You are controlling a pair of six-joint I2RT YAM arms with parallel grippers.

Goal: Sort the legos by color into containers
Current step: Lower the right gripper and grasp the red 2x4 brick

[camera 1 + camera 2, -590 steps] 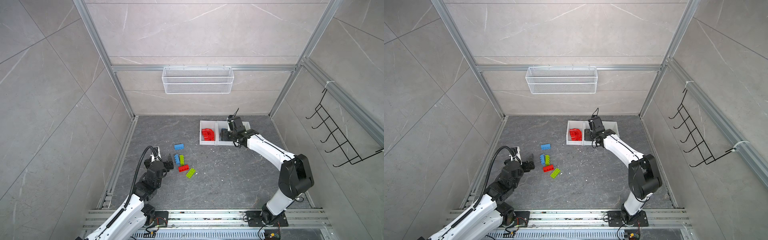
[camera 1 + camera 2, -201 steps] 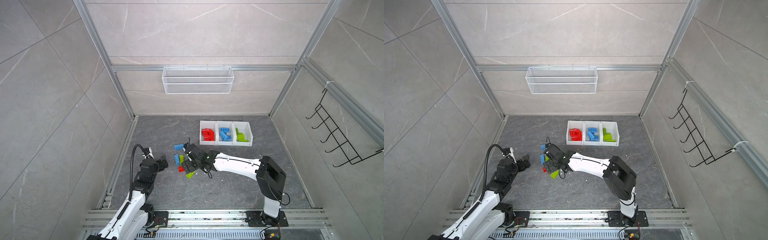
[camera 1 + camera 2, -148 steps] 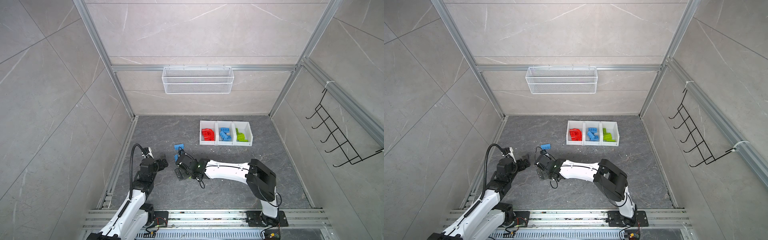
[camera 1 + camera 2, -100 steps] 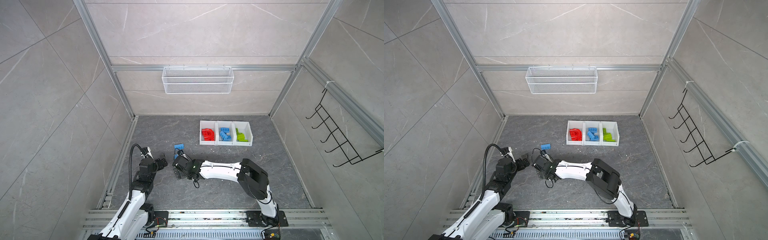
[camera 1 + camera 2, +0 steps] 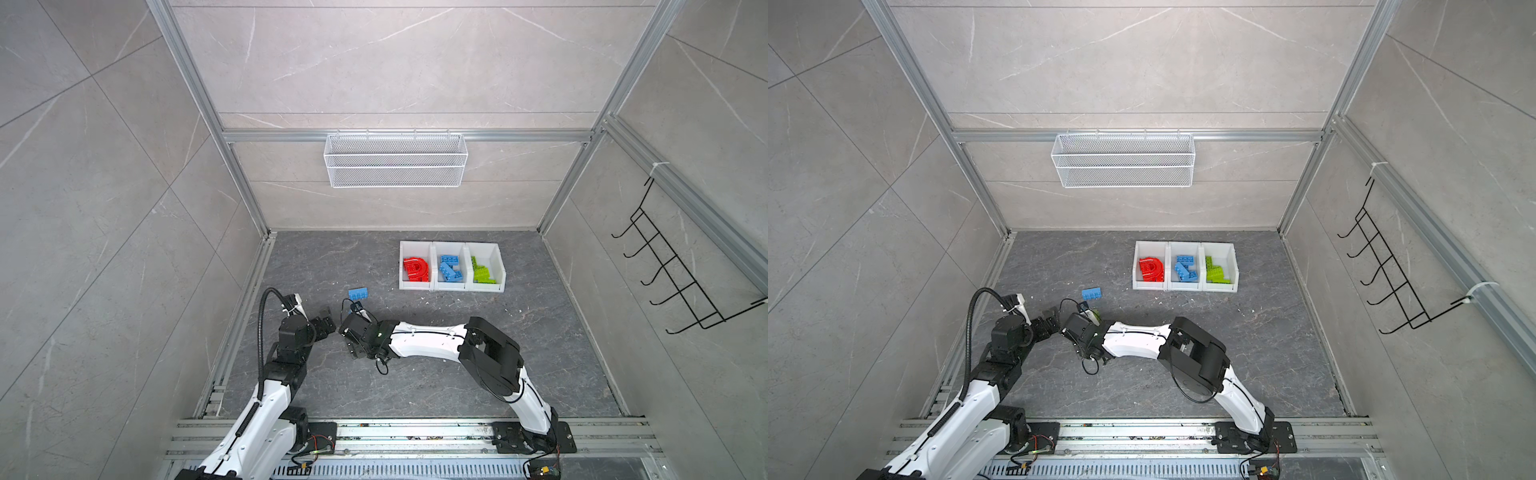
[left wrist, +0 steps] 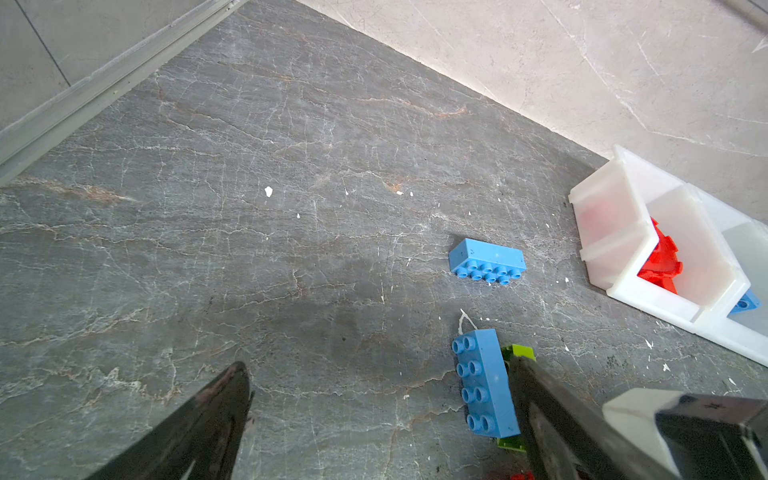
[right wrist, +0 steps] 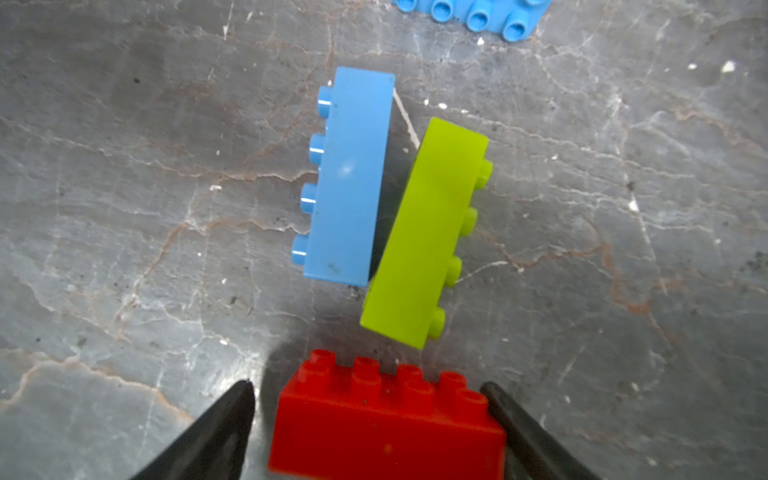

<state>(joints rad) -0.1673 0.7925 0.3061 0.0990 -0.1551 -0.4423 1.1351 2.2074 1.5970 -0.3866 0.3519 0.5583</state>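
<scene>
Gripper on the right (image 7: 365, 385), come over from the bins (image 5: 451, 286), now straddles the red brick (image 7: 386, 424) on the floor (image 7: 124, 208) — jaws apart, not yet clamped; left gripper (image 6: 377, 365) wide, empty. Pickup seems next.

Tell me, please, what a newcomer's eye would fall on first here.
The three white bins at the back stand out, holding red, blue and green bricks. Nearer, the right claw reaches across to the left side and straddles a red brick beside a blue brick and a green brick.
</scene>
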